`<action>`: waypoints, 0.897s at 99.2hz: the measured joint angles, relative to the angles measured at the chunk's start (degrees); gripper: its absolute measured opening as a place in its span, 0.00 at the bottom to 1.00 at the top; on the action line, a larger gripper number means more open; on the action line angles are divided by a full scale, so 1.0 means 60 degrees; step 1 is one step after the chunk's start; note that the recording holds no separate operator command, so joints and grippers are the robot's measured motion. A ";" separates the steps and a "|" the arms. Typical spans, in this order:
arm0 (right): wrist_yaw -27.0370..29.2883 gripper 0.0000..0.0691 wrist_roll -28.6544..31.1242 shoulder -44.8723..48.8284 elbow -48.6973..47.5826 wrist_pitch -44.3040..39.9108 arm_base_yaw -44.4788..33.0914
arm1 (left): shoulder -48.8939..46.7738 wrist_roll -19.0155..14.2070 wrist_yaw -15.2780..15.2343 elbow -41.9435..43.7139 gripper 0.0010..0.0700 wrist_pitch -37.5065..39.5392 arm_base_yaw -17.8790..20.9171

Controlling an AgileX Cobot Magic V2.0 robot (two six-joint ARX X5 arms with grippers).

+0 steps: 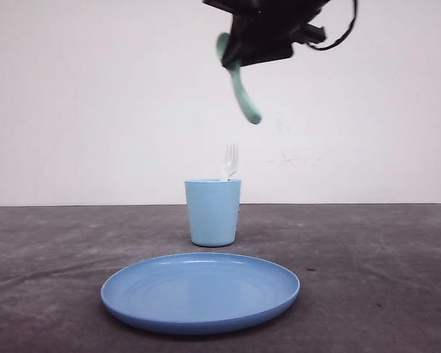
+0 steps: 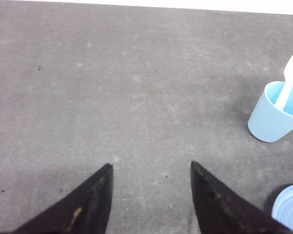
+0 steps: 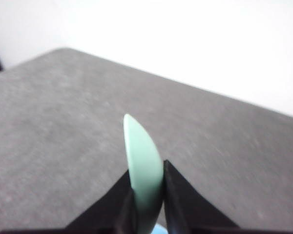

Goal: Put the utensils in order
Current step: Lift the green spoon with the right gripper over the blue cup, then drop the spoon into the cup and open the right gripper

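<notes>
High above the table, my right gripper [image 1: 235,53] is shut on the pale mint-green spoon [image 1: 245,97]. Its handle hangs down and slightly right, well above the light blue cup [image 1: 213,213]. In the right wrist view the spoon's bowl [image 3: 142,156] stands edge-on, pinched in the right gripper [image 3: 146,167]. The white fork [image 1: 230,162] stands in the cup with its tines up. My left gripper [image 2: 151,168] is open over bare table, with nothing between its fingers. The cup [image 2: 271,119] and the fork [image 2: 291,73] are well off to one side of it.
A round blue plate [image 1: 200,294] lies flat in front of the cup, near the table's front edge; its rim [image 2: 289,212] shows beside the left gripper. The grey tabletop [image 1: 367,257] spreads to both sides. A white wall stands behind.
</notes>
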 joint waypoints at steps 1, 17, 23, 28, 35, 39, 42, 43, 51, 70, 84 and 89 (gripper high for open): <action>-0.0011 0.08 -0.0025 0.0055 0.0000 0.0084 0.0000 | 0.0000 0.0000 0.0000 0.0000 0.42 0.0000 0.0000; -0.0026 0.08 -0.0204 0.0991 0.0000 0.1545 0.0007 | 0.0000 0.0000 0.0000 0.0000 0.42 0.0000 0.0000; -0.0026 0.08 -0.0211 0.1330 0.0000 0.2193 0.0007 | 0.0000 0.0000 0.0000 0.0000 0.42 -0.0004 0.0000; -0.0026 0.08 -0.0237 0.1606 0.0000 0.2758 0.0004 | 0.0000 0.0000 0.0000 0.0000 0.42 0.0000 0.0000; -0.0022 0.08 -0.0324 0.1942 0.0000 0.3395 0.0000 | 0.0000 0.0000 0.0000 0.0000 0.42 -0.0004 0.0000; -0.0026 0.08 -0.0375 0.2120 0.0000 0.3672 0.0004 | 0.0000 0.0000 0.0000 0.0000 0.42 0.0000 0.0000; -0.0036 0.08 -0.0397 0.2251 0.0000 0.3825 0.0004 | 0.0000 0.0000 0.0000 0.0000 0.42 0.0000 0.0000; -0.0044 0.08 -0.0408 0.2280 0.0000 0.3880 0.0007 | 0.0000 0.0000 0.0000 0.0000 0.42 0.0000 0.0000; -0.0051 0.08 -0.0448 0.2579 0.0000 0.4033 0.0007 | 0.0000 0.0000 0.0000 0.0000 0.42 0.0000 0.0000; -0.0051 0.08 -0.0463 0.3158 0.0000 0.4215 0.0004 | 0.0000 0.0000 0.0000 0.0000 0.42 0.0000 0.0000; -0.0051 0.08 -0.0586 0.3391 0.0000 0.4207 0.0004 | 0.0000 0.0000 0.0000 0.0000 0.42 0.0000 0.0000; -0.0051 0.08 -0.0623 0.3442 0.0000 0.4207 0.0004 | 0.0000 0.0000 0.0000 0.0000 0.42 0.0000 0.0000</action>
